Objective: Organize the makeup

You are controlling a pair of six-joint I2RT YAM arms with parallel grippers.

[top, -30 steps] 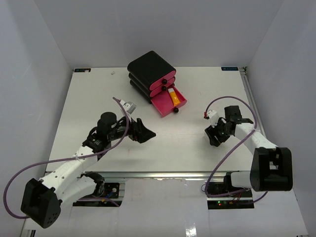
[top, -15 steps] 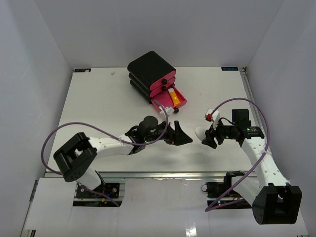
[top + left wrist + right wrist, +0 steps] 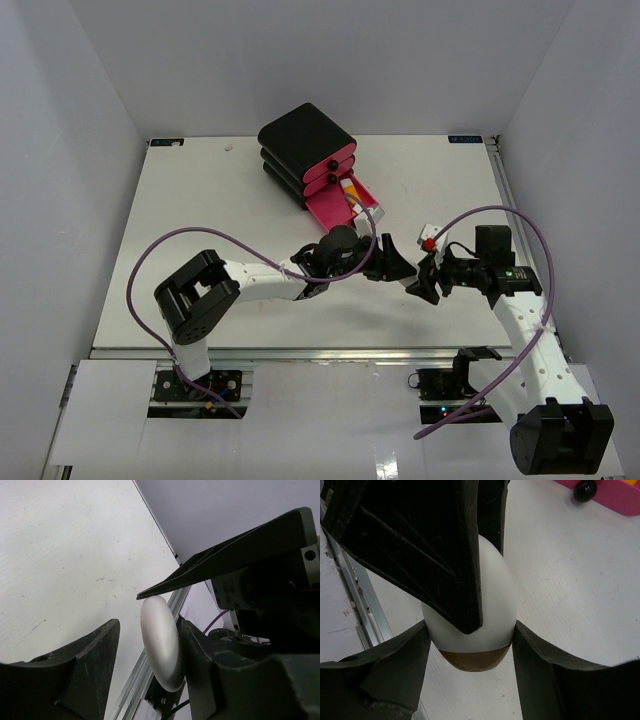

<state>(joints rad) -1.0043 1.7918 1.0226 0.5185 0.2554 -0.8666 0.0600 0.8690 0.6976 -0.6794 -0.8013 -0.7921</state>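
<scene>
Looking down from above, you have both arms meeting nose to nose on the near side of the black drawer box [image 3: 305, 135], just past the front of its pulled-out bottom drawer [image 3: 335, 212] and a little to the right of it. Your right gripper [image 3: 424, 278] is clamped on the white oval tube [image 3: 497, 600]. The right wrist view shows the tube wedged between both of its fingers [image 3: 395, 670], touching each one, tan end toward that camera and rounded white end pointing away. Your left gripper [image 3: 395, 266] reaches in from the box side, and its jaws are apart around the same tube. In the left wrist view the tube [image 3: 161, 645] sits against one finger [image 3: 205, 670], while a clear gap separates it from the other finger [image 3: 95, 655]. One finger of the right gripper shows there as a dark wedge just above the tube's tip. The tube is off the table [image 3: 200, 220], carried between the two grippers. Inside the box's open drawer the orange tube [image 3: 352, 192] lies lengthwise, its white cap toward the box body. The two upper drawers of the box are shut, their dark knobs facing you.
</scene>
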